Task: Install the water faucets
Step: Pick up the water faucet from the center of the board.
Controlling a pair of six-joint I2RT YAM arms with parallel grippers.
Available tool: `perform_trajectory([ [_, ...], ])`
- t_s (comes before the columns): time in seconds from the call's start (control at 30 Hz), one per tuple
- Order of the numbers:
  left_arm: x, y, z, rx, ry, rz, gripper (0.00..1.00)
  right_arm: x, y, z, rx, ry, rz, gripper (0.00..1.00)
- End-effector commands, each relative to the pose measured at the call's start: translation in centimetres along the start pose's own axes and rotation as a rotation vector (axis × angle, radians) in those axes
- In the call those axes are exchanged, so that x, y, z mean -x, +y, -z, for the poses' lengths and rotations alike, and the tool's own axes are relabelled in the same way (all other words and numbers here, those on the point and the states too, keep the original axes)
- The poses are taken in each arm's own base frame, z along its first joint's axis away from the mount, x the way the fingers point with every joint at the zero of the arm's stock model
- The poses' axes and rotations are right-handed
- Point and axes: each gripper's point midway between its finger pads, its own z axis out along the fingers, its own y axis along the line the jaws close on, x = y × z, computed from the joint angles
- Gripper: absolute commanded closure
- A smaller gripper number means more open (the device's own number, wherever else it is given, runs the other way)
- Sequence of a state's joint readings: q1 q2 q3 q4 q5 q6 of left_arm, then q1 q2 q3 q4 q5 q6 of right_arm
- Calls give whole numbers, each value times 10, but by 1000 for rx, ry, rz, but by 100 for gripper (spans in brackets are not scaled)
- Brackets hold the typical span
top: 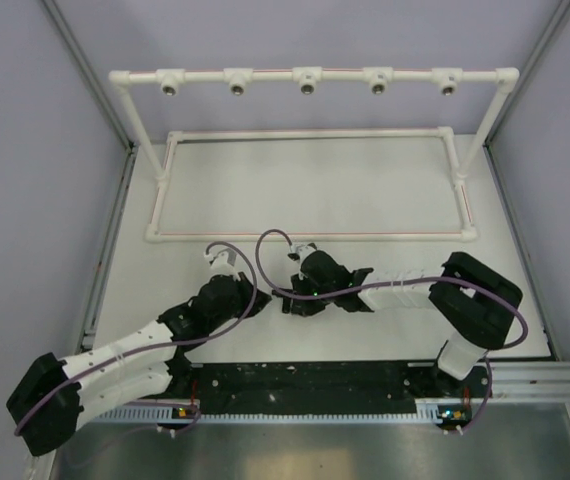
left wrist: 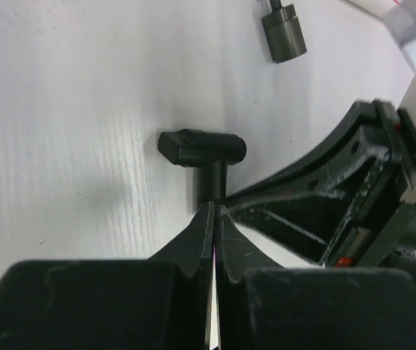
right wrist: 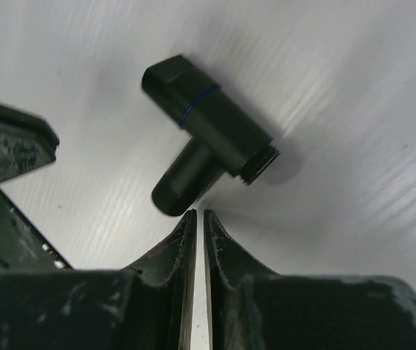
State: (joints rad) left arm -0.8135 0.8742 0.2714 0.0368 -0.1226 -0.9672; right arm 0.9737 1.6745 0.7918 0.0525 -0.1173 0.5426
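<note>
Closest to us, we are seeing the left gripper (left wrist: 214,210) with its jaws pressed tight together and nothing between them. Right at their tips the T-shaped faucet (left wrist: 202,148) is lying flat on the white worktop (left wrist: 69,109). Its short stem is touching the tips or nearly so; we cannot tell which. The right gripper (right wrist: 200,215) is pointing at the same piece from the other side, its jaws almost together with only a thin slit and nothing in it. The stubby faucet (left wrist: 284,35) is lying apart, farther off on the worktop. The white pipe frame (top: 310,76) is standing well away at the far end, and we are seeing no faucet in its round sockets. We think we are getting ready to pick the T-shaped faucet up. To do it well, one pair of jaws should open first, then close on the smooth stem, leaving the screw end sticking out free. Shut jaws would only push this little piece away, so going slowly looks wise. A straight, firm hold will matter, because the screw end must enter a socket without tilting.
</note>
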Motion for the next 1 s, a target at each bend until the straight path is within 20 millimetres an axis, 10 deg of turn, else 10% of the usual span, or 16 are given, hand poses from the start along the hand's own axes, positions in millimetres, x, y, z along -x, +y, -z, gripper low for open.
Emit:
perform_trajectory([
  [0.0,11,17,8,71,-75,15,95,-12,33,16,133,-3,-24,92],
  [0.97,-21,-8,-11,245,-95,-277,44,25,-34,122,-62,-323,-76,62],
])
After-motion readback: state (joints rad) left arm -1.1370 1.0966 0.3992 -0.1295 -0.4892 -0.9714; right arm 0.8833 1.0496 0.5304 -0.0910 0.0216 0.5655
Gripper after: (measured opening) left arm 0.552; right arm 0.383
